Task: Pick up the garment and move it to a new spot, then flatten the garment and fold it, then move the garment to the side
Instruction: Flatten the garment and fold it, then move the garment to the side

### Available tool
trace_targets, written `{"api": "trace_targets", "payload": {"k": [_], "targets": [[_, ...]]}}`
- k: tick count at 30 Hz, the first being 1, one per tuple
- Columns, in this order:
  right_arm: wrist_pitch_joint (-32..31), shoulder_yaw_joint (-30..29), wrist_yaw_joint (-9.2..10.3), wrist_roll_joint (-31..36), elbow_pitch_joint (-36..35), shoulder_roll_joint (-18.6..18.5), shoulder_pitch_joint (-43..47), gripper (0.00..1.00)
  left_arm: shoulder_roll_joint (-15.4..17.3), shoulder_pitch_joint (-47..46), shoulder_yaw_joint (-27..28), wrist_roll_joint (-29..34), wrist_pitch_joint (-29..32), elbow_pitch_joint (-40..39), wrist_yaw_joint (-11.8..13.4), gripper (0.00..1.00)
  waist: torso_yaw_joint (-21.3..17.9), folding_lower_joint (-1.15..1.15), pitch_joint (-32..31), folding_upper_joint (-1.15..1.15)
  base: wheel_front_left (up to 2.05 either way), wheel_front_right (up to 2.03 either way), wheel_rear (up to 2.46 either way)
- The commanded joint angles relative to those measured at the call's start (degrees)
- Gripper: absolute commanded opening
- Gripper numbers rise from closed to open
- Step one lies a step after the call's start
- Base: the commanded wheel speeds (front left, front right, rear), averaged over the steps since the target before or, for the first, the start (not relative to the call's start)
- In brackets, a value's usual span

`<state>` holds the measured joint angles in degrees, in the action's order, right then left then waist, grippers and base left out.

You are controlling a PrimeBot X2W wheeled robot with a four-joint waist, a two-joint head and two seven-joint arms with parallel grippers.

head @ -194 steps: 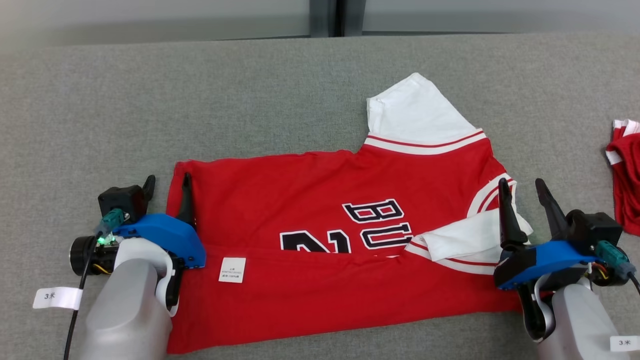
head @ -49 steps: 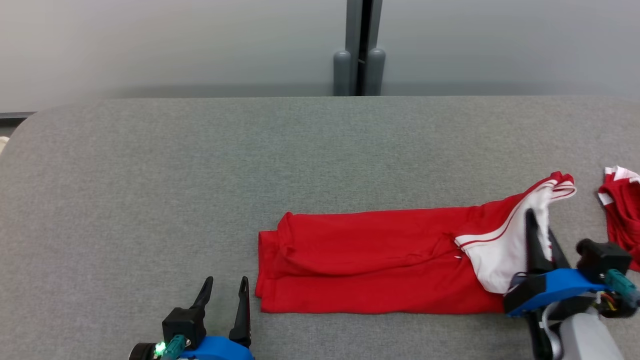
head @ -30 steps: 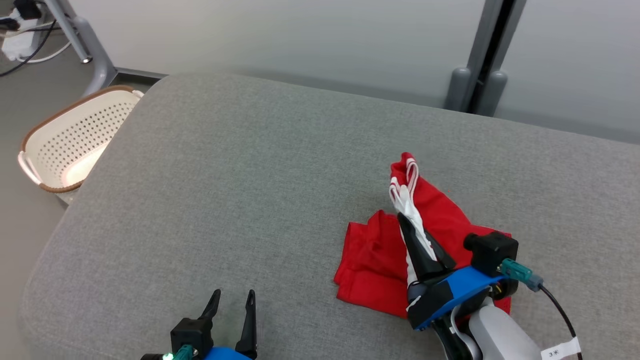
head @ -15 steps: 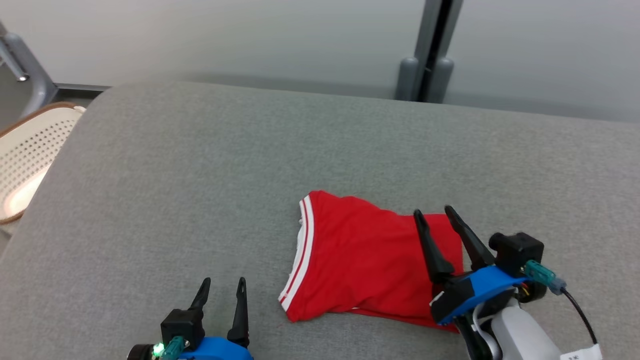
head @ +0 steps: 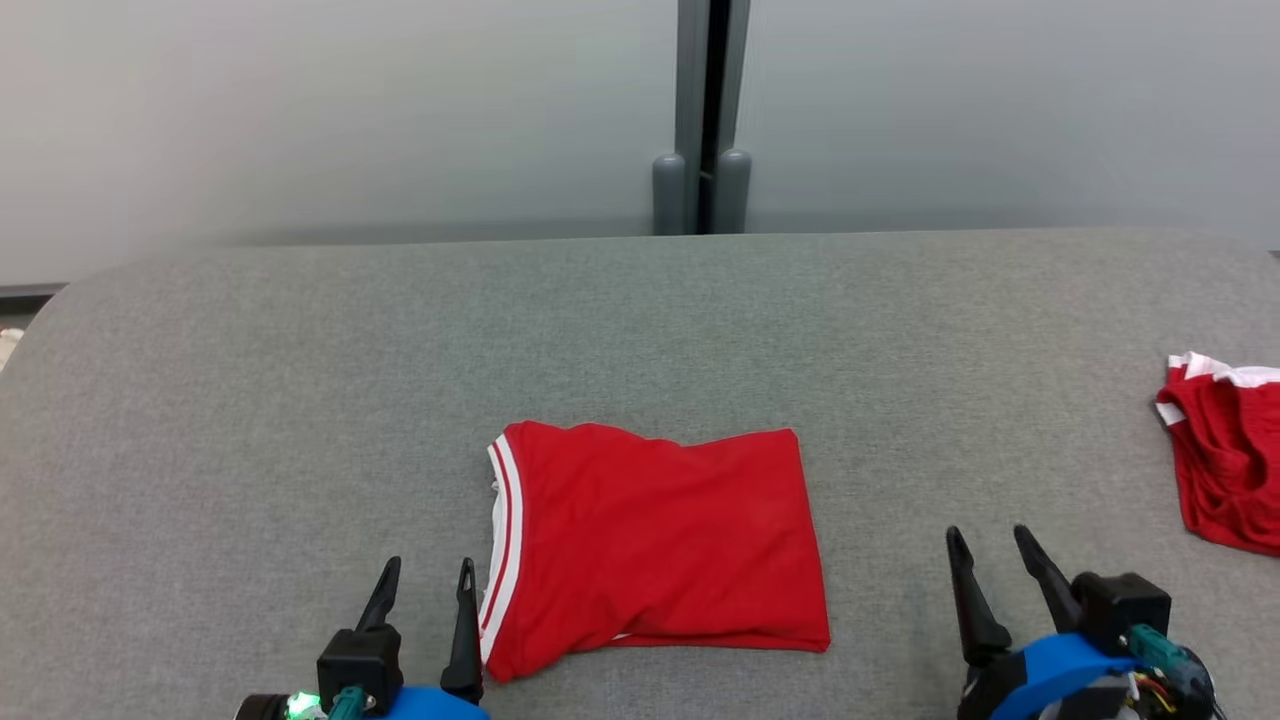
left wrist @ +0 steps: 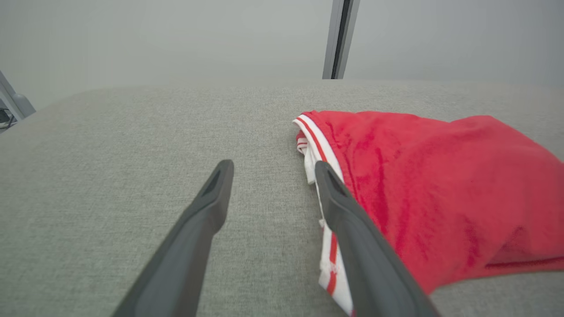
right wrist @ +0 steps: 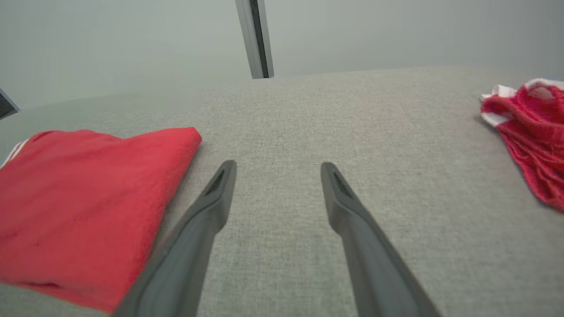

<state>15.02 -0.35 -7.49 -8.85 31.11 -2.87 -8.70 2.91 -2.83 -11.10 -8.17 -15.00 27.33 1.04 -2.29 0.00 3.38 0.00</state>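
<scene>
The red garment (head: 655, 545) lies folded into a flat square on the grey surface, its white-striped edge on the left; it also appears in the left wrist view as red cloth (left wrist: 440, 189) and in the right wrist view at the left (right wrist: 83, 202). My left gripper (head: 428, 568) stands open just left of the striped edge, nothing between its fingers (left wrist: 211, 198). My right gripper (head: 988, 534) is open to the right of the garment, apart from it, over bare fabric (right wrist: 277, 165).
A second red and white garment (head: 1225, 450) lies crumpled at the right edge, also visible in the right wrist view (right wrist: 528, 132). The grey padded surface (head: 300, 380) spreads wide to the left and back. A grey post (head: 700, 110) stands behind against the wall.
The right gripper has let go of the garment and drawn back to its right. The garment now lies as a flat square. The head camera has turned back to face straight on.
</scene>
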Motion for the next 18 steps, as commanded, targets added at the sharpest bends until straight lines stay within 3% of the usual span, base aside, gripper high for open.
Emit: {"api": "trace_targets", "payload": {"k": [1,10,18], "targets": [[0.2,-0.9,0.0,1.4,0.3,-0.1,1.4,1.0,0.0,0.8,0.2,1.2,-0.2,-0.8,0.5,1.0,-0.7,0.0,-0.7,0.0,0.0,0.0,0.0],[0.2,-2.5,0.0,3.7,1.3,-0.1,2.0,1.0,0.0,2.4,1.5,3.6,-0.2,-2.2,0.7,1.0,-0.3,0.0,-0.9,0.0,0.0,0.0,0.0],[0.2,2.4,0.0,1.8,4.9,-0.1,-3.8,1.0,0.0,1.0,0.3,2.6,-0.2,-2.1,0.2,1.0,3.2,0.0,1.4,0.0,0.0,0.0,0.0]]}}
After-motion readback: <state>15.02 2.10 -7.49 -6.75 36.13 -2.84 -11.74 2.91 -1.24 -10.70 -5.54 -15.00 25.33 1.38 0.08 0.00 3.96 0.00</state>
